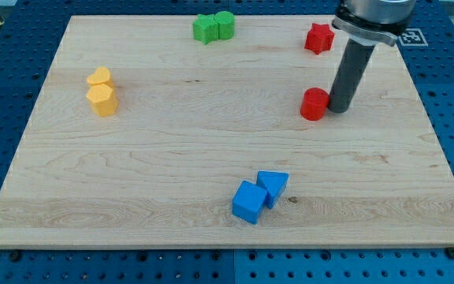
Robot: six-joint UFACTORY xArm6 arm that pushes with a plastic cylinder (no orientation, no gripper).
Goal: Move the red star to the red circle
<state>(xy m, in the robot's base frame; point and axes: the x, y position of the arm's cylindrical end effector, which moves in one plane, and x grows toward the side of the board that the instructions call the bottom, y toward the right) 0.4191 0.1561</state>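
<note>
The red star [318,38] lies near the view's top right of the wooden board [172,150]. The red circle [314,104] lies below it, right of the board's middle. My tip [340,108] stands just right of the red circle, touching or nearly touching its side. The rod rises from there, passing to the right of the red star, apart from it.
A green star [205,29] and a green circle [225,24] touch at the view's top centre. A yellow heart [98,77] and a yellow hexagon [102,100] sit at the left. A blue cube [249,202] and a blue triangle [273,186] touch at the bottom centre.
</note>
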